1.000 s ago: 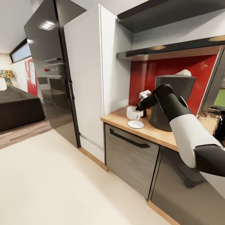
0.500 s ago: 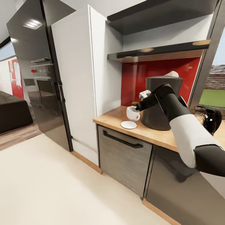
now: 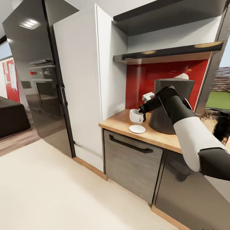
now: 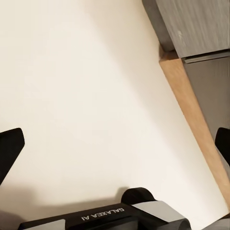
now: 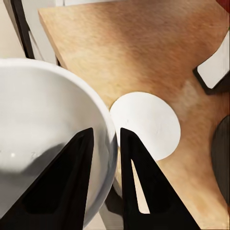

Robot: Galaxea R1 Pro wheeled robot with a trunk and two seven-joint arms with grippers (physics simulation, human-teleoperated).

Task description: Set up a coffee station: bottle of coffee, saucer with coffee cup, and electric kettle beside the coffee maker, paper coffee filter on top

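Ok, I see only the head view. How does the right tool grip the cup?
Observer: The right tool pinches the wall of the cup: one finger inside, one outside.
Operator: Is something lying on the saucer?
Observer: No. The saucer lies bare on the countertop, seen almost whole beside the cup.
Operator: And the left tool?
Observer: The left tool is open wide and holds nothing; it points at the floor near the cabinet.
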